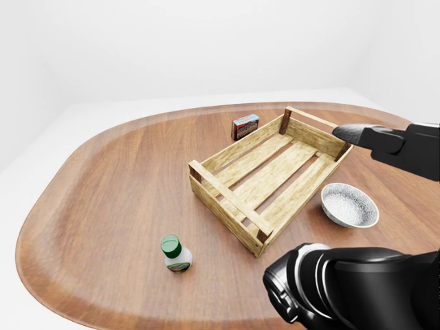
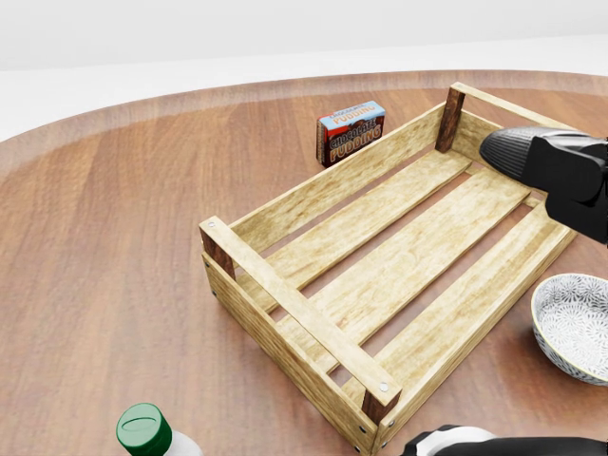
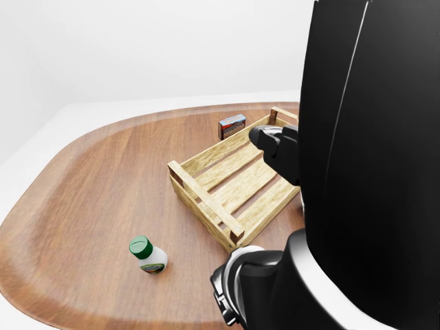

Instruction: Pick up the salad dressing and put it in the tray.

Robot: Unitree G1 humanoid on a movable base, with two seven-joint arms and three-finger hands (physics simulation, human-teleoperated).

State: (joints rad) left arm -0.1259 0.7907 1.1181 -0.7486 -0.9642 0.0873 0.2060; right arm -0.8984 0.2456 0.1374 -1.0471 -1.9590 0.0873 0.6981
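head: close, downward | eyes: wider | shared: tray

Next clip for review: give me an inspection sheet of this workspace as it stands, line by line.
Surface: rounded wooden table, brown grain.
Job's things: salad dressing bottle with green cap, upright near the left-eye view's bottom, apart from the tray; wooden slatted tray holds nothing.
Clutter: chocolate pudding box beside the tray's upper wall, outside it; patterned bowl right of the tray.
Grippers: a black arm part reaches over the tray's right end; whether it is a hand, and which, cannot be told. Another black-and-white arm part fills the bottom right. Neither holds anything visible.
Cables: nothing seen.
Surroundings: plain white walls and floor.
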